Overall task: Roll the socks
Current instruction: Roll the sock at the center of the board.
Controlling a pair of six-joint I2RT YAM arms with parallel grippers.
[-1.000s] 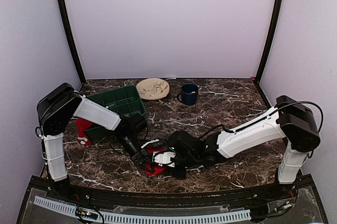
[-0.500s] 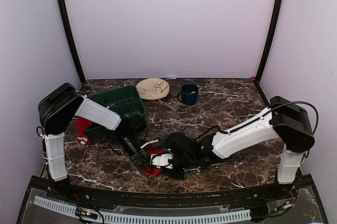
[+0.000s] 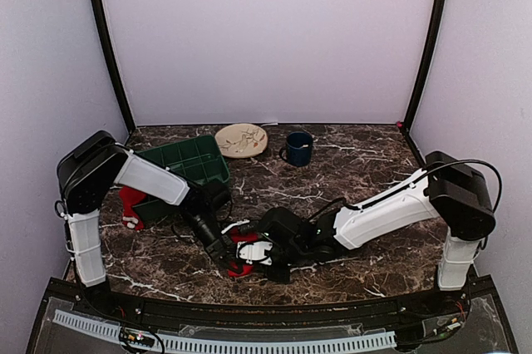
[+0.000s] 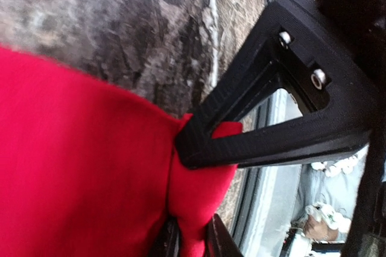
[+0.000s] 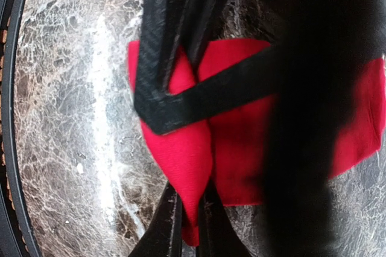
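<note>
Beside your left forearm, between elbow and hand, the second sock (image 3: 130, 203) lay slumped against the outer wall of the green bin (image 3: 184, 163), well apart from either hand and not yet rolled. It looked set aside there so you could work one sock at a time.

Your left gripper (image 4: 187, 199) was low over the marble table (image 3: 374, 154), its fingers (image 4: 271, 130) pressed in on a fold at the edge of the red sock (image 3: 236, 268). The cloth bunched and creased right at the fingertips, which reads as a pinch and not a loose touch. I judged that grip was there to anchor one end so the fabric could not slide while the other hand turned it.

Just inboard of that hand — the two nearly met over the cloth — your right gripper (image 5: 181, 172) had its jaws squeezed on a narrow ridge of the same sock. The rest of the fabric spread flat on the table behind its fingers. That suggested the roll was barely begun, with most of the length unrolled.

Beyond both hands, toward the back wall, a patterned plate (image 3: 241, 140) and a dark blue mug (image 3: 298, 148) stood clear of the work.
</note>
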